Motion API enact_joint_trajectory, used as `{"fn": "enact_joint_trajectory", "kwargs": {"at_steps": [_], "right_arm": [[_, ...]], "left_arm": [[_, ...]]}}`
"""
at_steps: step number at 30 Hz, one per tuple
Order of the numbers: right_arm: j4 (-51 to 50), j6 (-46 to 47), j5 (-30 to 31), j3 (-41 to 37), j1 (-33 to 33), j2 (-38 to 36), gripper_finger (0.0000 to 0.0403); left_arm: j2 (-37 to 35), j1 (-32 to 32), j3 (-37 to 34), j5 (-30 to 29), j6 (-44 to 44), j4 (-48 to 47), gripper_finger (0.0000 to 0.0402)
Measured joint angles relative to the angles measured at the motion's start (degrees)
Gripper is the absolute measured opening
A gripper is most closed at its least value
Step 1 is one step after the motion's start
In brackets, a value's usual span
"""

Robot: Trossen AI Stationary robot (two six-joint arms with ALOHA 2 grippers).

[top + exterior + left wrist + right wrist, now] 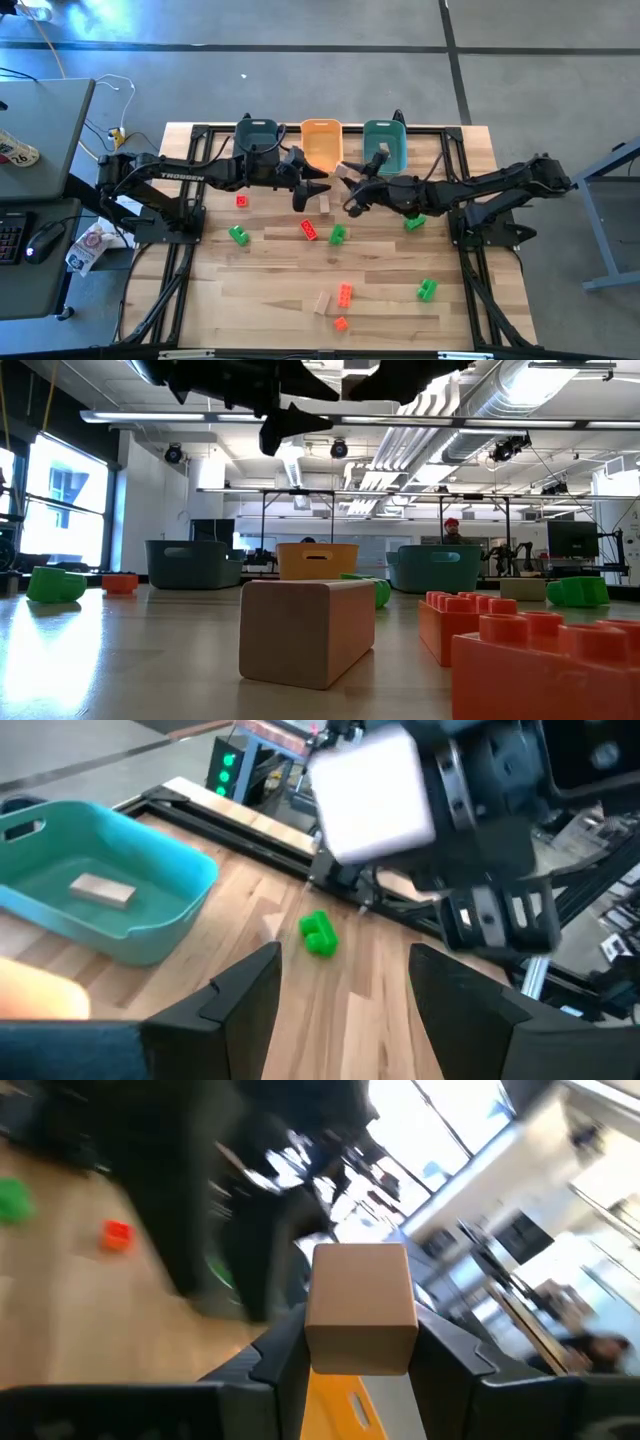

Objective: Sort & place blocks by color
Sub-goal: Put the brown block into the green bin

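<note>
Altogether three bins [321, 140], four green blocks [239, 235]

I see bright green blocks [238, 235], red-orange blocks [309, 230] and pale tan wooden blocks [322, 302] on my light wood table [250, 290]; 2 teal bins [258, 141] flank 1 orange bin [321, 143].

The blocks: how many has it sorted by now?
One tan block already lies in the right teal bin. The right gripper holds a second tan block; the left gripper is open. Green blocks, red-orange ones and two tan blocks remain on the table.
</note>
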Motion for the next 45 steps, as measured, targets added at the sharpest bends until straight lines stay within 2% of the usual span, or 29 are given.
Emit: {"fn": "enact_joint_trajectory", "kwargs": {"at_steps": [4,8,16,24,31,39,45], "right_arm": [[-3.06,3.91,4.65,0.0,-2.44,-0.02,0.0127],[-7.08,10.11,5.71,0.0,-6.42,-0.02,0.0128],[-14.43,20.88,4.13,0.0,-14.77,-0.02,0.0128],[-22.75,31.89,-5.14,-0.01,-23.76,-0.02,0.0128],[-30.47,39.54,-11.11,-0.01,-29.91,-0.04,0.0128],[-38.26,48.19,-19.17,-0.02,-36.48,-0.04,0.0128],[-41.13,51.63,-25.24,-0.02,-38.91,-0.04,0.0128]], "left_arm": [[0.0,0.87,0.0,0.0,3.42,-3.28,0.0209],[0.0,1.73,0.0,-0.83,6.45,-6.76,0.0209],[0.0,2.07,0.01,-12.73,12.54,-14.49,0.0209],[0.0,2.07,0.0,-16.5,13.24,-22.13,0.0209],[0.0,1.94,0.0,-16.76,12.74,-27.25,0.0209],[0.0,1.94,0.0,-16.81,12.77,-27.94,0.0209],[0.0,1.94,0.0,-16.8,12.79,-27.93,0.0209]]}}
